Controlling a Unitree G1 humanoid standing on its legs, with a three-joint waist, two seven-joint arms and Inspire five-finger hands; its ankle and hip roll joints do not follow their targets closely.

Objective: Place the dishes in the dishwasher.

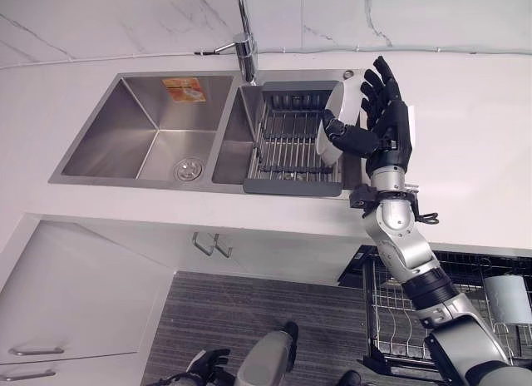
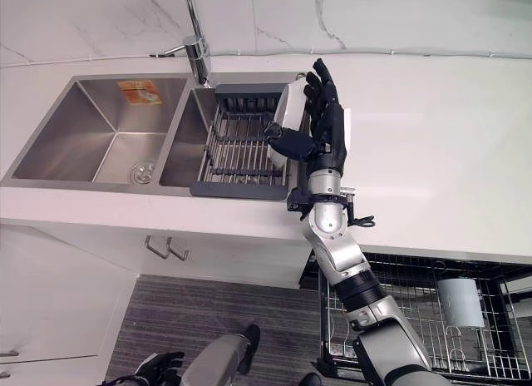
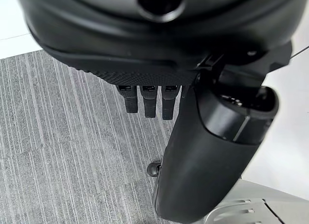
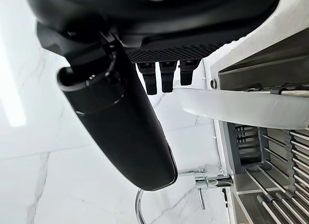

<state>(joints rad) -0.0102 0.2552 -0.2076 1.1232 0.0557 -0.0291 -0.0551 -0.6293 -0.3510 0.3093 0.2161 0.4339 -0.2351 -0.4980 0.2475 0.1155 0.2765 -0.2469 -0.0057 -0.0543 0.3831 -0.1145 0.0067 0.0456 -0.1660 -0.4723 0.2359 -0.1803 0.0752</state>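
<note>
Sink (image 1: 158,132) serves as the landmark: a wire drying rack (image 1: 287,145) sits in its right basin, just below the tap (image 1: 243,49). At the rack's right edge a white plate (image 1: 339,120) stands upright, beside the right hand's (image 1: 384,120) thumb and straight fingers. Below the worktop (image 1: 465,145), right of the sink, a dishwasher rack (image 1: 391,311) is pulled out. Left hand (image 3: 149,101) hangs relaxed over the floor.
</note>
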